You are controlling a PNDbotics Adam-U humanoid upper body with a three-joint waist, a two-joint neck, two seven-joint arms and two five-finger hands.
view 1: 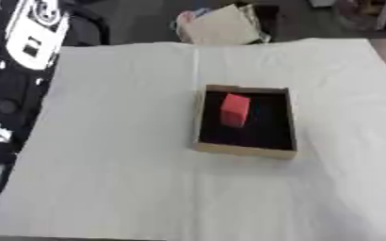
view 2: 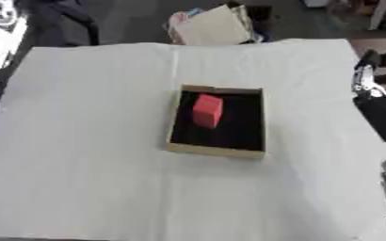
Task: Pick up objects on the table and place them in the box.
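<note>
Red block [view 1: 235, 109] sits inside box [view 1: 244, 150], mid surface [view 1: 106, 179], w/ white cloth under it. Right hand [view 2: 367, 77] at far right edge, well apart from box; can't tell fingers' state. Left hand at far left edge.

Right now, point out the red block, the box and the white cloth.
red block [view 1: 235, 109], left eye view, front face.
box [view 1: 244, 150], left eye view, near wall.
white cloth [view 2: 89, 141], right eye view, bare area.

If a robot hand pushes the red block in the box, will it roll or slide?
The red block has flat faces and sharp edges, so it should slide, not roll. It looks about as tall as wide, so a high push might tip it. The box walls would probably stop it.
</note>
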